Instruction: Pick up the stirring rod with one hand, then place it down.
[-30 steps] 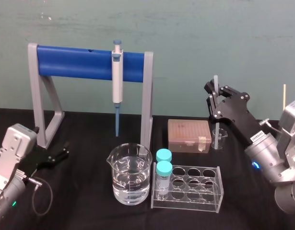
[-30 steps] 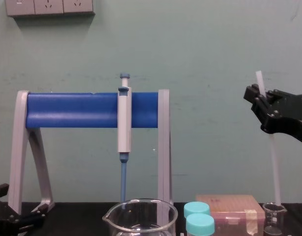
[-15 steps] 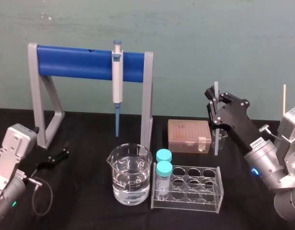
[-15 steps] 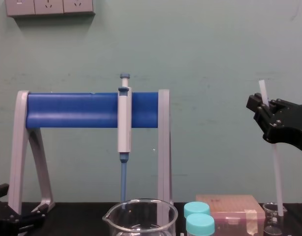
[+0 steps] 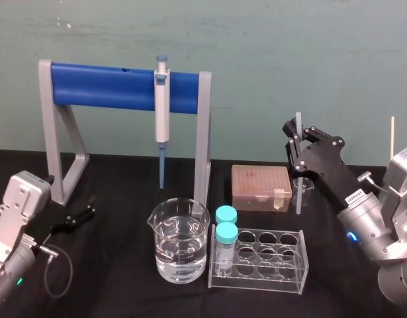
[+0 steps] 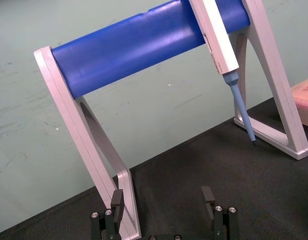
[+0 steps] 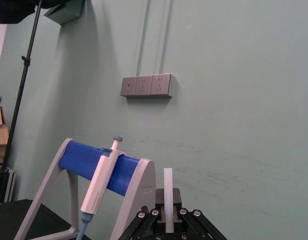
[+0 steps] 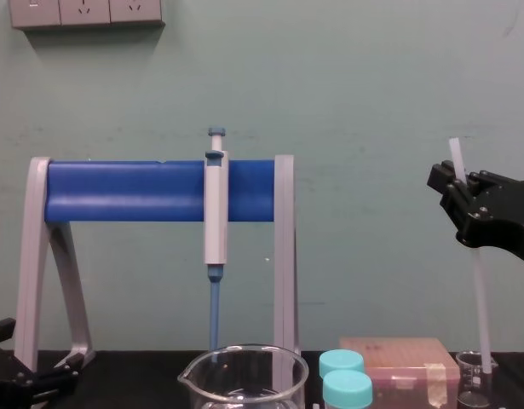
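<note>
The right end effector [image 5: 295, 137] is positioned to the right of the pipette stand [image 5: 110, 86], raised above the surface [image 5: 117, 265]. Its black fingers are pressed together on the stirring rod [image 5: 298, 123] near the rod's upper end. The rod stands nearly upright, with a short length projecting above the grip. Its lower end hangs in front of the small glass beaker [image 5: 305, 191], which sits right of the stand, just beyond the tip box [image 5: 261, 187]. Whether the rod touches the beaker cannot be determined. The right wrist view shows the rod [image 7: 168, 187] pinched squarely between the two fingers. The left end effector [image 5: 90, 206] sits low in front of the stand's left leg, its fingers [image 6: 117, 201] spread apart. The pipette [image 5: 162, 109] hangs from the stand's blue bar.
</note>
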`<state>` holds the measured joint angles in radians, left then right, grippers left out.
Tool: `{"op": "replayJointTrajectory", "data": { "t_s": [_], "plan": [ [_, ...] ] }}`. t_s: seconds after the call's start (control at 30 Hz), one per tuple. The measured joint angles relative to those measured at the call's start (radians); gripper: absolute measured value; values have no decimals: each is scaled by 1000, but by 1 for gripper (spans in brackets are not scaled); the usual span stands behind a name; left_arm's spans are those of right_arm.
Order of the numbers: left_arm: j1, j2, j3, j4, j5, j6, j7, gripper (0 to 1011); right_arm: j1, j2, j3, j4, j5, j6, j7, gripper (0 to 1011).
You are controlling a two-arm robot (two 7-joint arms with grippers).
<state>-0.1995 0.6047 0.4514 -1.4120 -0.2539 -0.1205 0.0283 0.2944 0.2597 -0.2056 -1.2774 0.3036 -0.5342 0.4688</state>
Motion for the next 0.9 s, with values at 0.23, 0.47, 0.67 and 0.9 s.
{"op": "replayJointTrajectory", "data": {
  "t_s": [0.23,0.47,0.67,0.9],
  "plan": [
    [0,0,0,0,0,0,0,1000,1,0,0,1,1,-1,1,66],
    [0,0,0,0,0,0,0,1000,1,0,0,1,2,-2,1,66],
    [0,0,0,0,0,0,0,1000,1,0,0,1,2,-3,1,66],
    [0,0,0,0,0,0,0,1000,1,0,0,1,2,-3,1,66]
  ]
}}
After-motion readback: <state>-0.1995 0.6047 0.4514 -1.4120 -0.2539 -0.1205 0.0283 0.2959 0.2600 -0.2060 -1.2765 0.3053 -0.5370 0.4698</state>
